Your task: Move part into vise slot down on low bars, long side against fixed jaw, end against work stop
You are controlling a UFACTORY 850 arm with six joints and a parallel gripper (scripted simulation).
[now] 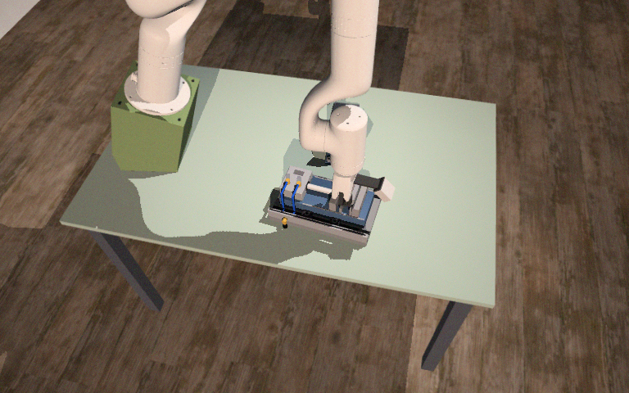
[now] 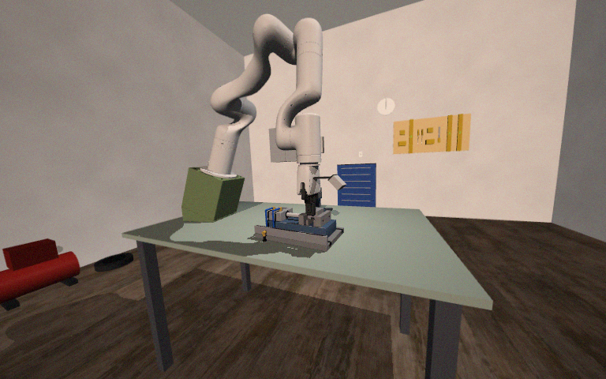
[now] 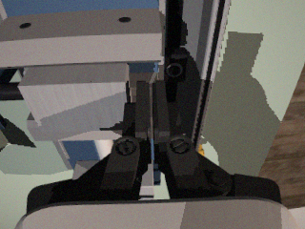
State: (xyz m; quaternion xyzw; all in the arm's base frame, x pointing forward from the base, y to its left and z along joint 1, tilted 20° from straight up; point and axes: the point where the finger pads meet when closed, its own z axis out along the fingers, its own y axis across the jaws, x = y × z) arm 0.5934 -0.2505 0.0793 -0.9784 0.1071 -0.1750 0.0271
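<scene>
- Part point(image 3: 72, 98), as far as I can tell, is the grey block left of centre in the wrist view. It lies in the vise point(image 1: 324, 218), up against the jaw with two holes.
- Gripper point(image 3: 154, 98) is pinched fully together and grips nothing, its tips low beside the block's end.
- Infeed plate can't be made out.
- My guess is that this is the seating step, nudging the block home.
- Whether the end meets the work stop is hidden.
- Next would be a straight lift, without dragging the block.

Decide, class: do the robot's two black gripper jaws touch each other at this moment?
Touching, as far as shows. In the wrist view the black gripper is shut: its two jaws run side by side with no visible gap and nothing held between them, low over the grey vise.
</scene>
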